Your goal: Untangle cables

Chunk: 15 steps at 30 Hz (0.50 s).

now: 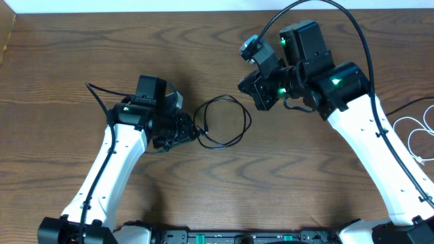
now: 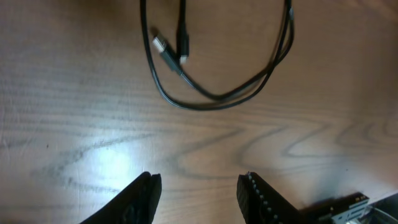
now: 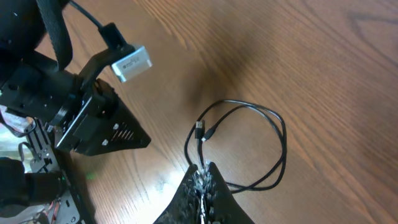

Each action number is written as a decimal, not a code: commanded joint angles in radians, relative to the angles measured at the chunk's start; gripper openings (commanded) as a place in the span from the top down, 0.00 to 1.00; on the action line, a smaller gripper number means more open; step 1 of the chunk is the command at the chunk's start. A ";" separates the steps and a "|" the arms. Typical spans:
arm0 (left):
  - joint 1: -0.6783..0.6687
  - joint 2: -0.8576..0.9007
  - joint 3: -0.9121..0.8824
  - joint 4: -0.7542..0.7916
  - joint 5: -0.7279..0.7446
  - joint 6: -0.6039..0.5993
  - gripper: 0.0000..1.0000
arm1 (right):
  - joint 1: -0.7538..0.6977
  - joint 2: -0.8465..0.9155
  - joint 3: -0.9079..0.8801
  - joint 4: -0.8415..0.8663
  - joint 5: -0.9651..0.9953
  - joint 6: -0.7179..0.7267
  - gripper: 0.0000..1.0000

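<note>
The black cable [image 1: 227, 122] lies in a loose double loop on the wooden table, between the two arms. In the left wrist view the black cable [image 2: 217, 98] lies ahead of the fingers, with its two plug ends [image 2: 163, 46] side by side inside the loop. My left gripper [image 2: 199, 183] is open and empty, low over the table just left of the loop [image 1: 193, 131]. My right gripper [image 3: 203, 169] is shut and empty, held above the loop's upper right side [image 1: 245, 87]. The white cable [image 1: 410, 130] lies apart at the table's far right edge.
The left arm's wrist and camera [image 3: 93, 118] show at the left of the right wrist view, close to the loop. A thick black robot wire [image 1: 352, 27] arcs over the right arm. The table's back edge [image 1: 135, 13] runs along the top.
</note>
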 commanded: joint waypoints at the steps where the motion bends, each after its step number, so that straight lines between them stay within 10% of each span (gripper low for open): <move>1: -0.002 0.002 -0.006 0.026 0.019 0.013 0.55 | -0.002 0.005 0.007 -0.031 0.034 0.021 0.96; 15: -0.002 0.080 -0.006 0.189 -0.105 0.013 0.48 | -0.003 0.061 0.007 -0.209 0.283 0.086 0.80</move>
